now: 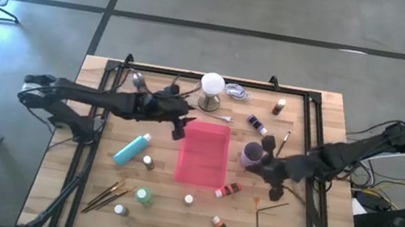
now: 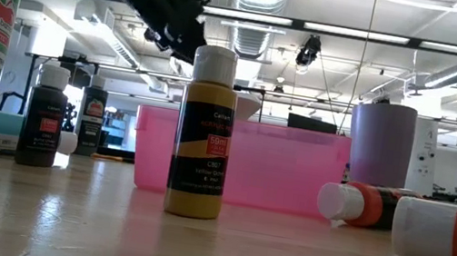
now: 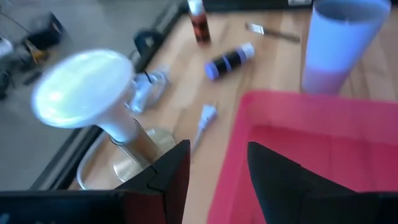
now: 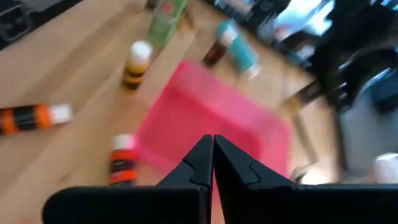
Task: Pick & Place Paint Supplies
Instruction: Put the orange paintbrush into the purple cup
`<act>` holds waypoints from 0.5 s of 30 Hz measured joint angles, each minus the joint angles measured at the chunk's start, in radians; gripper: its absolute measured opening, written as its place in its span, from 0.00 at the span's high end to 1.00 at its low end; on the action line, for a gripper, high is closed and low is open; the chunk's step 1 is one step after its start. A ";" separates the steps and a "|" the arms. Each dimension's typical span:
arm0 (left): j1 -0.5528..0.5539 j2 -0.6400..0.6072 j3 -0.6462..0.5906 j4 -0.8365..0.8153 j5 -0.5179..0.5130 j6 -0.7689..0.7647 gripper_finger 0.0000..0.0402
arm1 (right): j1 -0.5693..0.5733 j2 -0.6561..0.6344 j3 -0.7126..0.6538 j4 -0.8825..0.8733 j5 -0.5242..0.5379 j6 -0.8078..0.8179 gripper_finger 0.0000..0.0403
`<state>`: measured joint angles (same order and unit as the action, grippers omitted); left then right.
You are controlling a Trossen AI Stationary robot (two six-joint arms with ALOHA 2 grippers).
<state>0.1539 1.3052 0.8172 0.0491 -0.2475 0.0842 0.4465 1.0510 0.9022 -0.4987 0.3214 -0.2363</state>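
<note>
- Left gripper hangs over the pink tray's far corner, jaws spread and holding nothing.
- Right gripper has its jaws pressed together, empty, just beside the lilac cup.
- Paint bottles and brushes lie scattered on the counter; teal bottle near the left jaws.

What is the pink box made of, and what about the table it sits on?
The pink rectangular tray looks like thin, smooth plastic: light glows through its wall in the low view, so it is slightly see-through. The table looks like wood with a light sheen, showing pale planks with grain lines. It could be laminate.
</note>
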 joint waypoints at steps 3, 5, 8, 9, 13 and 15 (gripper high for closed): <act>0.002 -0.075 -0.087 0.111 0.000 0.001 0.59 | 0.021 0.102 0.112 -0.155 0.000 0.123 0.98; 0.002 -0.123 -0.134 0.150 0.000 0.000 0.59 | 0.030 0.168 0.188 -0.256 0.001 0.203 0.98; 0.001 -0.192 -0.188 0.176 0.000 -0.031 0.59 | 0.042 0.260 0.280 -0.373 -0.002 0.307 0.98; 0.001 -0.212 -0.201 0.176 0.000 -0.049 0.59 | 0.048 0.287 0.300 -0.399 -0.004 0.332 0.98; 0.001 -0.276 -0.258 0.178 0.000 -0.143 0.59 | 0.082 0.369 0.319 -0.497 -0.004 0.408 0.98; -0.001 -0.299 -0.287 0.177 0.000 -0.184 0.59 | 0.102 0.394 0.304 -0.511 -0.004 0.451 0.98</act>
<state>0.1532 1.0058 0.5304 0.2261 -0.2474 -0.1003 0.5485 1.4450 1.2060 -1.0098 0.3172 0.2148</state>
